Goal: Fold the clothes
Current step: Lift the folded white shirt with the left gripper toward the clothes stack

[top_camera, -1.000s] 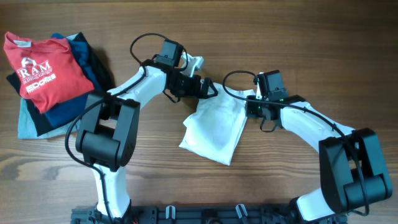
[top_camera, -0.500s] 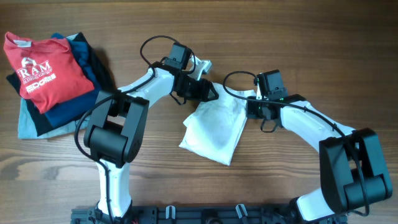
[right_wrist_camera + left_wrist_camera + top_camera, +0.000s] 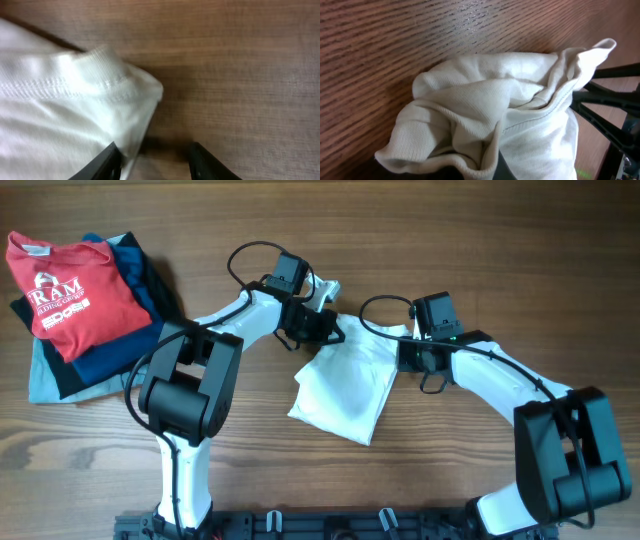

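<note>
Here's the crumpled white cotton T-shirt [image 3: 345,385], lying mid-way across the brown wooden surface [image 3: 470,240], and the left pincer [image 3: 320,333] is clenched on its bunched upper corner. The right pincer [image 3: 155,151] sits released at the shirt's right edge, hem reaching just inside its parted jaws.

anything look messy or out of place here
The white T-shirt lies crooked on the table, its upper corner bunched into wrinkles where the left gripper pinches it. Nothing looks spilled or damaged.
</note>
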Motion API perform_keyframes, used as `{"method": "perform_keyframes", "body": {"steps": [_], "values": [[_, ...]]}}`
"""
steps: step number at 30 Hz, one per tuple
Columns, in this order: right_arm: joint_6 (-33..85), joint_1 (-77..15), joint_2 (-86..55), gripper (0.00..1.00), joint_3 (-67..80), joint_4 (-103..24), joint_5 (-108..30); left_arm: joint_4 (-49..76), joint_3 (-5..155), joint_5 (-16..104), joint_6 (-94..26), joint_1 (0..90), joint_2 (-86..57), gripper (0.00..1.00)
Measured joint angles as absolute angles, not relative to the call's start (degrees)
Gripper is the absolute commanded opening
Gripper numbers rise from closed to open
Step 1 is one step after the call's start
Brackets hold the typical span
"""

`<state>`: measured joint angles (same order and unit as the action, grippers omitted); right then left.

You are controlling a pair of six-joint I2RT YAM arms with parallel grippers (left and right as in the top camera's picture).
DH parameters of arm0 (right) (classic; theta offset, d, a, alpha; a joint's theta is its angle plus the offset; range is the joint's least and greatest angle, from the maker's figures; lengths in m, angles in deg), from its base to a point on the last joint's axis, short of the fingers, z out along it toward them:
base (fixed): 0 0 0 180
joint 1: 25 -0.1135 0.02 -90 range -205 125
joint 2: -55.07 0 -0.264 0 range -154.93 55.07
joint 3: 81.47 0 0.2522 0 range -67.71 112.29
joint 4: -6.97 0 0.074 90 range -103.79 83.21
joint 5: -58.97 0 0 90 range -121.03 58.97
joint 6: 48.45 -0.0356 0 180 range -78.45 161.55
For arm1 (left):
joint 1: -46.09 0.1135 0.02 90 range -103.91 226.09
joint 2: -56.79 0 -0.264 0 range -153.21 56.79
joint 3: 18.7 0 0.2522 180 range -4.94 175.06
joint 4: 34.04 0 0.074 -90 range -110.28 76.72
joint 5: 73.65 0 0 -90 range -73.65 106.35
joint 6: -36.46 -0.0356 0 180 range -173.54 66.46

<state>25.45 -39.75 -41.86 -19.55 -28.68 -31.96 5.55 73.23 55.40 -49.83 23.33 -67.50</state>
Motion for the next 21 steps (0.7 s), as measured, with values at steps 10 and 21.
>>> {"method": "perform_keyframes", "body": {"steps": [10,21], "values": [[25.5,-37.8,-29.2,0.48,-19.4,-37.9,-26.1,15.9,71.6,45.1,-49.8,25.8,-60.1,0.04],[27.6,-35.4,-9.4,0.52,-19.0,-43.0,-23.9,21.1,71.4,22.9,-49.9,37.1,-37.8,0.04]]}}
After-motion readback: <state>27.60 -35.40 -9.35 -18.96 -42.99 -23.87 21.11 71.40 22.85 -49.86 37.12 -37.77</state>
